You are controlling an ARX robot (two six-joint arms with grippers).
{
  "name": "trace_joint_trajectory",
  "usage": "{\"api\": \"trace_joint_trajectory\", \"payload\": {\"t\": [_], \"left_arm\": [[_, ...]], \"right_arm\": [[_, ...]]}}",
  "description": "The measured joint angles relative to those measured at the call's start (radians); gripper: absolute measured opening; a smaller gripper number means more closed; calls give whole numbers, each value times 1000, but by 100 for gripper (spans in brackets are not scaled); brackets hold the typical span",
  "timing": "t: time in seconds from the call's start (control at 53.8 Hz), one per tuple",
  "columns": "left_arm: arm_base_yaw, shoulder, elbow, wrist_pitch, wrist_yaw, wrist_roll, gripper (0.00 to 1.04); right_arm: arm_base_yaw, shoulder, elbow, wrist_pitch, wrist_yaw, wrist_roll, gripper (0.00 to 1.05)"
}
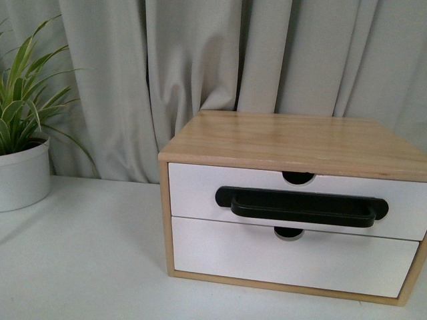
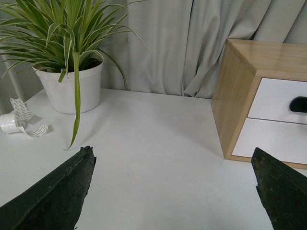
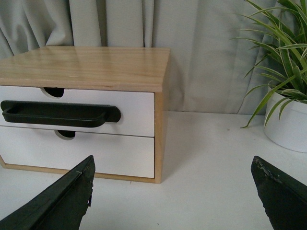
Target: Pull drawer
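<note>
Drawer (image 1: 193, 192), the upper one with the black bar handle (image 1: 300, 205), sits closed in the wooden cabinet (image 1: 287, 137) on the white desk (image 1: 87, 267); left tool (image 2: 172, 155) and right tool (image 3: 172, 163) hover spread wide, clear of it

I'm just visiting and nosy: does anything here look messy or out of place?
Only a small thing: a roll of white tape lies beside the plant pot on the table, its strip unwound and curling loose. The drawer looks shut and level.

White drawer (image 1: 200, 190), black handle (image 1: 300, 205), pale wooden cabinet (image 1: 287, 137)
</note>
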Motion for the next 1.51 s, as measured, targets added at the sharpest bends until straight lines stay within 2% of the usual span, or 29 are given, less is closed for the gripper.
{"api": "trace_joint_trajectory", "payload": {"t": [1.507], "left_arm": [[0,0,0,0,0,0,98]], "right_arm": [[0,0,0,0,0,0,96]]}}
